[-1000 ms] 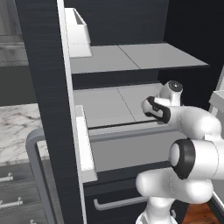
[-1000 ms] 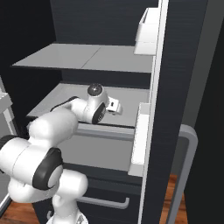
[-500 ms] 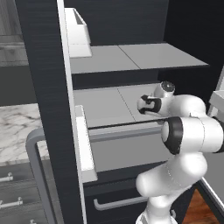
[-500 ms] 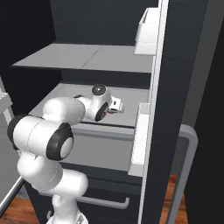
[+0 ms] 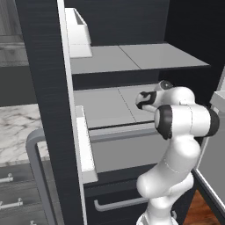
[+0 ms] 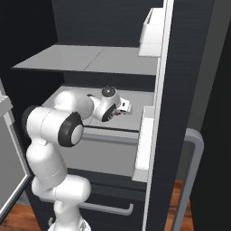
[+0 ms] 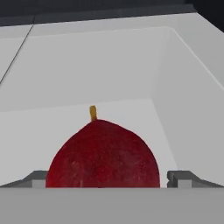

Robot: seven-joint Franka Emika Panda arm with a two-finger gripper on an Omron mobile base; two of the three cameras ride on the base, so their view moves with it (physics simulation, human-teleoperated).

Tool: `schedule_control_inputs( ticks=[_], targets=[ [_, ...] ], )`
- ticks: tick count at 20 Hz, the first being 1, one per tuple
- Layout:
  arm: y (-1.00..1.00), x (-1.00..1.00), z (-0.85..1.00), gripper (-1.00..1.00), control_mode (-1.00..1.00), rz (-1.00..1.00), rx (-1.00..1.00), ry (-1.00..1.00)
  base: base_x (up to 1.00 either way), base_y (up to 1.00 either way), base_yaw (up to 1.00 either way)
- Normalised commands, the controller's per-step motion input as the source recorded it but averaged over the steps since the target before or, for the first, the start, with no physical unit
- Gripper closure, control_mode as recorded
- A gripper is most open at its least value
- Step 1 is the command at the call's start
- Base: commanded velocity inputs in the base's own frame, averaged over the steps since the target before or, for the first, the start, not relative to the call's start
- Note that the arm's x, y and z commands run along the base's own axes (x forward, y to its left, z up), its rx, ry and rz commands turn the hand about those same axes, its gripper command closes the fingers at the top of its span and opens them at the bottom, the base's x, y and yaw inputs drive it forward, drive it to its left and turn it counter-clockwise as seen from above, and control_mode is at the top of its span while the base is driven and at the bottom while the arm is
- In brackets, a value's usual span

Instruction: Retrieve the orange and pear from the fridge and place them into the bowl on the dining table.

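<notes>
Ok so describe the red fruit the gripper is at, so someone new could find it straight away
Start at the open fridge and go to the light-grey shelf where the arm reaches in. The red fruit lies there between the open gripper's fingertips. It is dark red and rounded with a short yellowish stem.

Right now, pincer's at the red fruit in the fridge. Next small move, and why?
Probably close the pincer: it is open, and the red fruit with the yellow stem sits centred between its two fingertips on the fridge shelf, so it looks lined up for a grasp.
</notes>
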Motion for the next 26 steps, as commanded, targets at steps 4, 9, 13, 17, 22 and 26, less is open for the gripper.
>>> schedule_control_inputs(
  ticks=[4,9,13,17,22,26],
  targets=[
    [-0.02,0.23,-0.37,-1.0,-1.0,0.0,0.0,0.0,0.0,0.0,0.0],
    [0.0,0.09,-0.5,-1.0,-1.0,0.0,0.0,0.0,0.0,0.0,0.0],
    [0.0,0.09,-0.51,1.0,-1.0,0.0,0.0,0.0,0.0,0.0,0.0],
    [0.0,0.12,-0.1,1.0,-1.0,0.0,0.0,-0.01,0.0,0.0,0.0],
    [0.02,-0.45,-0.35,1.0,-1.0,0.0,0.0,0.0,0.0,0.0,0.0],
    [0.04,-1.0,-0.34,1.0,-1.0,0.01,0.0,0.0,0.0,0.0,0.0]
  ],
)
